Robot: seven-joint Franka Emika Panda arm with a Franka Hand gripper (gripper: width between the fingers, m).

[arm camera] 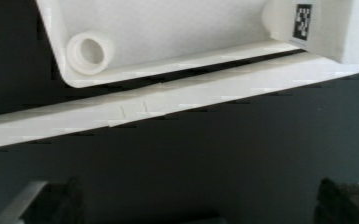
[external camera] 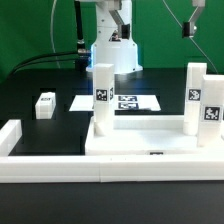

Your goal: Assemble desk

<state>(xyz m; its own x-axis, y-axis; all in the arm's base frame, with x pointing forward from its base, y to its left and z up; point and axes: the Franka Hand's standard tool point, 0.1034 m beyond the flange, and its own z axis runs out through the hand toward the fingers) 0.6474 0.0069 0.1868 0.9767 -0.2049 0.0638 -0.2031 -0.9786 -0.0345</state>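
My gripper (arm camera: 190, 203): jaws wide apart, nothing between them | tabletop panel (external camera: 140, 139): lies against the border wall (external camera: 60, 163) | three legs (external camera: 102, 98) stand upright on it, two of them at the exterior view's right | loose leg (external camera: 45, 105) on the table, well apart | marker board (external camera: 115, 102) behind the panel.

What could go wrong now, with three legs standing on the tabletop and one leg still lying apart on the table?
1. The three upright legs stand tall on the tabletop panel; if not fully seated, a bump from the arm might tilt them.
2. The loose leg lies apart on the black table; a poor grasp could push it away.
3. The open gripper hovers high above the table and could catch the panel's rim when moving down.
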